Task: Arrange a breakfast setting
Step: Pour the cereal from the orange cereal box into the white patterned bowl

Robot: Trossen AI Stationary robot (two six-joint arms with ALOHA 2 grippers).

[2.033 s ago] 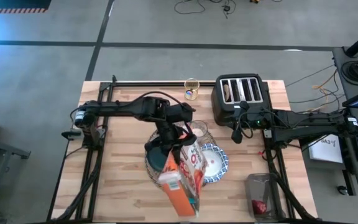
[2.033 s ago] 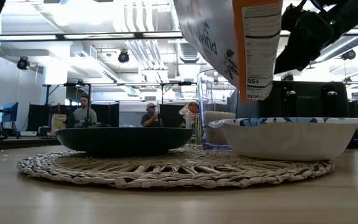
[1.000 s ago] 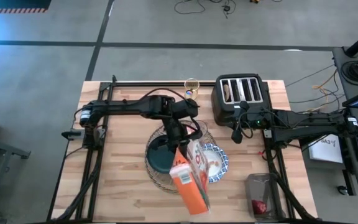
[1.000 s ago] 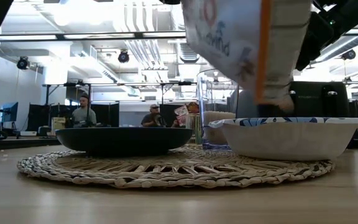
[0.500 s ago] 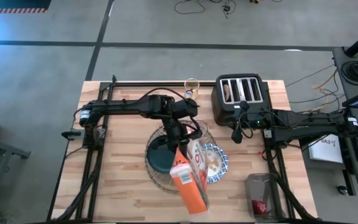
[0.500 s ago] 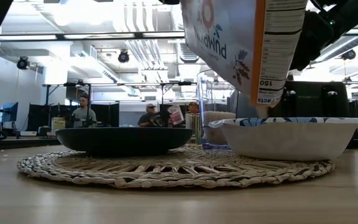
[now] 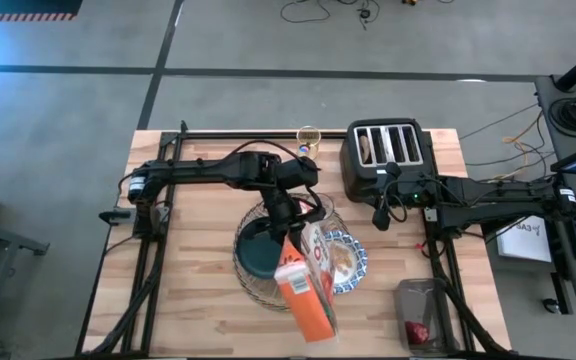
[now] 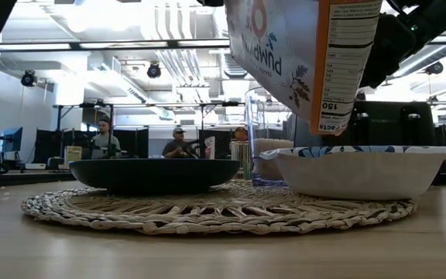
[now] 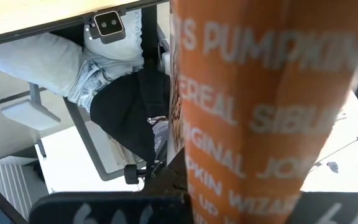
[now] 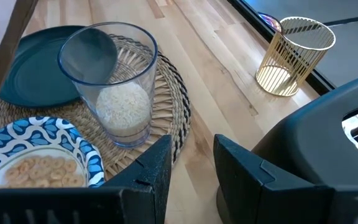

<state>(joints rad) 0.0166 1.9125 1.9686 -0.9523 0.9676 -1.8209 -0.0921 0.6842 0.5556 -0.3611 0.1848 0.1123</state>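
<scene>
- High view: left gripper (image 7: 290, 222) is clamped on the cereal bag (image 7: 306, 283), holding it tipped above the patterned bowl (image 7: 349, 264); the bag's mouth points down at the bowl.
- Bowl sits on the wicker placemat (image 7: 251, 281), right of the teal plate (image 7: 259, 258). Pale cereal rings show inside the bowl (image 10: 39, 169).
- Clear glass (image 10: 110, 87) stands upright on the placemat's far edge, just beside bowl and plate, with white grains in its bottom.
- Right gripper (image 10: 188, 163) hovers beside the black toaster (image 7: 384, 158), fingers apart, nothing between them.
- Gold wire cup (image 7: 309, 143) stands at the table's far edge, left of the toaster.
- Low view: bag (image 8: 300, 54) hangs over the bowl (image 8: 366, 170), clear of the rim; two people sit in the room behind.
</scene>
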